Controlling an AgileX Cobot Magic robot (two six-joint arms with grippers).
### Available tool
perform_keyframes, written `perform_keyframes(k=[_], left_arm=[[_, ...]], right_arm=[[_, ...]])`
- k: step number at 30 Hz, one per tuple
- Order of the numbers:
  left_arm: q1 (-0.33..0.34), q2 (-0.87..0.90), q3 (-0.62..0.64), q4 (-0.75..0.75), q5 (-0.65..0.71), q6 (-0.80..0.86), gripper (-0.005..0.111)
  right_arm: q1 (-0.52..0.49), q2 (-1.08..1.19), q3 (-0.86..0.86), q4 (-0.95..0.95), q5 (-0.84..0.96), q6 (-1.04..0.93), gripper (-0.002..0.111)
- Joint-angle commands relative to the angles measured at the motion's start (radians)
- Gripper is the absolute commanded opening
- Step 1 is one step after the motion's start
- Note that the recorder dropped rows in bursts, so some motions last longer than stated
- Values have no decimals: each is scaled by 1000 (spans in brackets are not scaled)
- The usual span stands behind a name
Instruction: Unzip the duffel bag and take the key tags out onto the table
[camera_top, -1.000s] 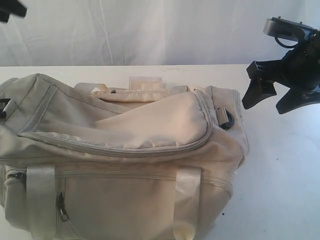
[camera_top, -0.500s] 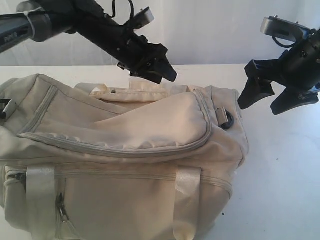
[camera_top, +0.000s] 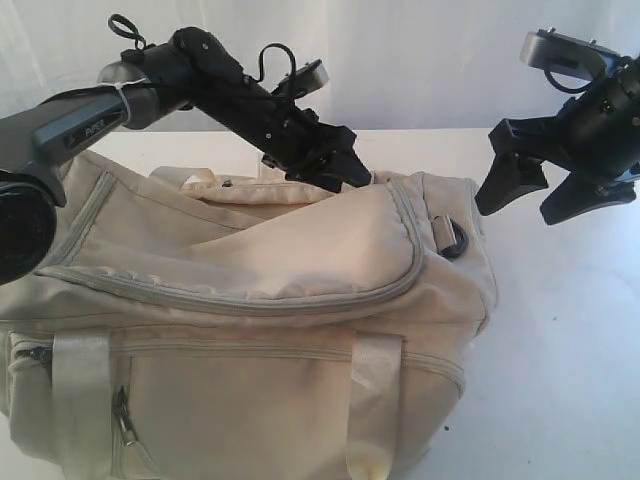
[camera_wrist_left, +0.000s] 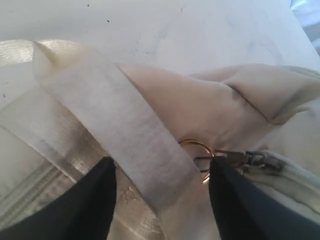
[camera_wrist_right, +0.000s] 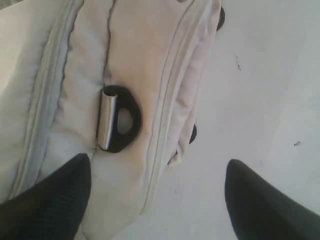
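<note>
Left wrist view, hovering over bag with left gripper spread wide, straddling strap, catching zipper pull just beside one jaw. Hanging right gripper gaping too, over bag's end and table, framing D-ring between jaws, gripping nothing.

My left arm is a grey tube with small white lettering, then black joints trailing looped black cables. My left hand and right hand have matte black, wedge-shaped fingers. A silver camera box caps the right wrist.
</note>
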Motion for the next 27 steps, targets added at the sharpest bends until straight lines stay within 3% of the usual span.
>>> perform_keyframes(k=[1, 6, 8, 21, 27], left_arm=[[-14, 8, -4, -25, -15, 9, 53], [-14, 8, -4, -25, -5, 9, 11], [-14, 8, -10, -29, 5, 14, 0], [0, -91, -219, -28, 118, 43, 0], [0, -97, -235, -37, 164, 43, 0]], right_arm=[[1, -6, -7, 1, -6, -11, 69], [1, -6, -7, -1, -10, -11, 69], [1, -6, -7, -1, -10, -11, 69], [1, -6, -7, 29, -108, -14, 69], [1, -6, -9, 233, -257, -140, 69]])
